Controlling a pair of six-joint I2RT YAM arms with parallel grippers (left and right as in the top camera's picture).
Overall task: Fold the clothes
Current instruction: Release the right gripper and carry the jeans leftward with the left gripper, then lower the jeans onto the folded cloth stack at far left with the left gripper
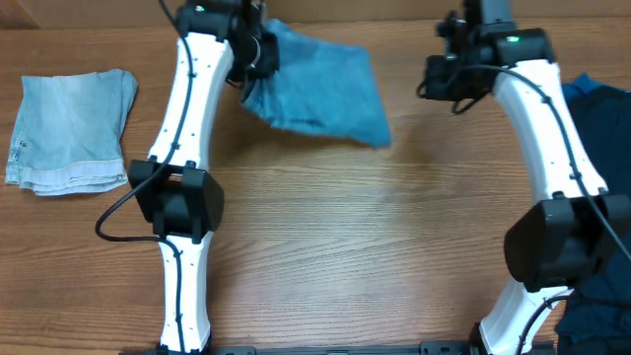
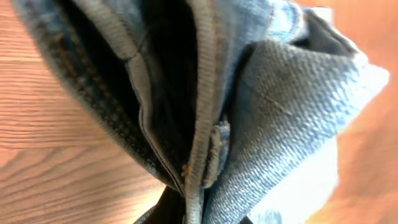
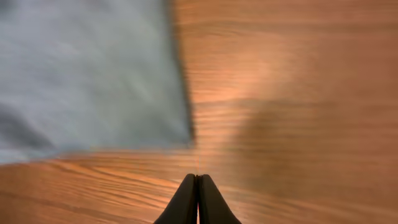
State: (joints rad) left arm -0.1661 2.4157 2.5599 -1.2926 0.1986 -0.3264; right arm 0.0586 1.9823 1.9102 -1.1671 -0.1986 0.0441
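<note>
Left end effector point(image 1: 254, 61): pinching the faded blue denim garment point(image 1: 325, 91).
Right end effector point(image 3: 198, 184): pressed together above the brown wooden counter point(image 3: 298, 93).

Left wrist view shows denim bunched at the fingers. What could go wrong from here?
1. The left gripper pinches the blue denim at a bunched seam near one edge; the grip may slip or drag the cloth unevenly.
2. The right gripper is shut on nothing beside the cloth's edge, so a one-handed fold could come out crooked.
3. A sweep leftward might disturb the folded pale denim.
</note>
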